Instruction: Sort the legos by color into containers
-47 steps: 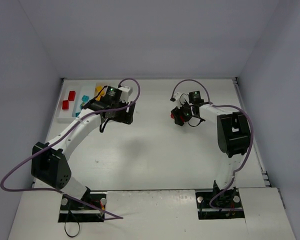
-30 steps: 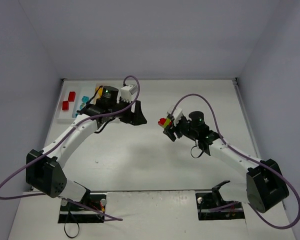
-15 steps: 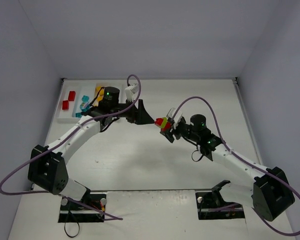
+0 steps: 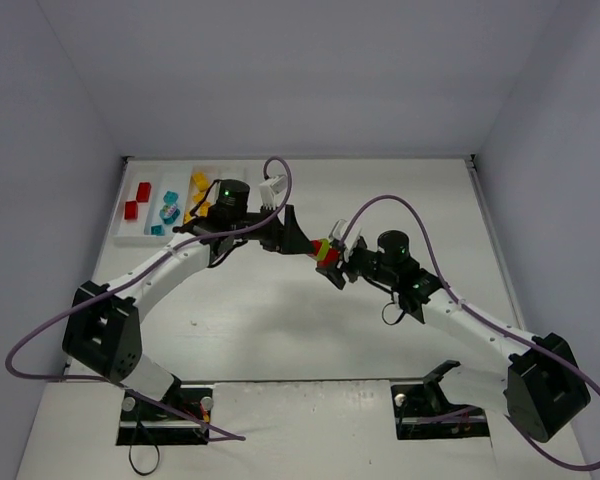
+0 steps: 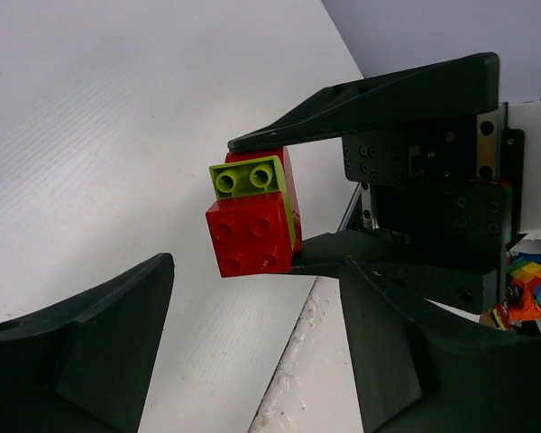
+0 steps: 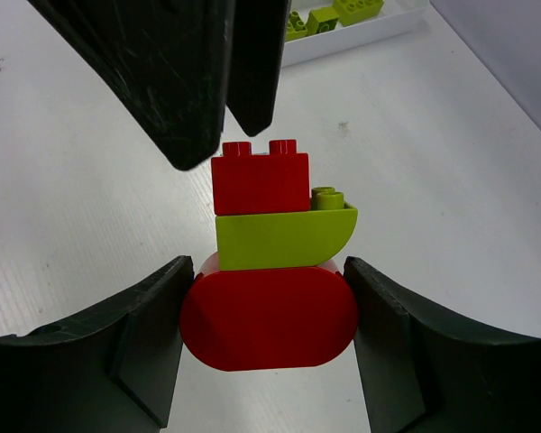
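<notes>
My right gripper (image 6: 269, 311) is shut on a lego clump (image 6: 270, 244) and holds it above the table. The clump is a rounded red brick at the base, a lime green brick, then a small red brick. In the top view the clump (image 4: 324, 250) sits mid-table between my two grippers. My left gripper (image 4: 302, 243) is open, its fingertips (image 6: 185, 99) just short of the clump's small red brick. In the left wrist view the clump (image 5: 251, 216) hangs beyond my open left gripper (image 5: 252, 352). The white tray (image 4: 130, 232) lies far left with red (image 4: 137, 198), cyan (image 4: 167, 210) and yellow legos (image 4: 197, 185).
Lime green legos (image 6: 329, 16) lie in the tray's end compartment, seen at the top of the right wrist view. The left arm's purple cable (image 4: 280, 175) loops above its wrist. Grey walls close in the table on three sides.
My left gripper has moved right from the tray towards the clump. My right arm swung left with the clump and now holds it nearly still.
</notes>
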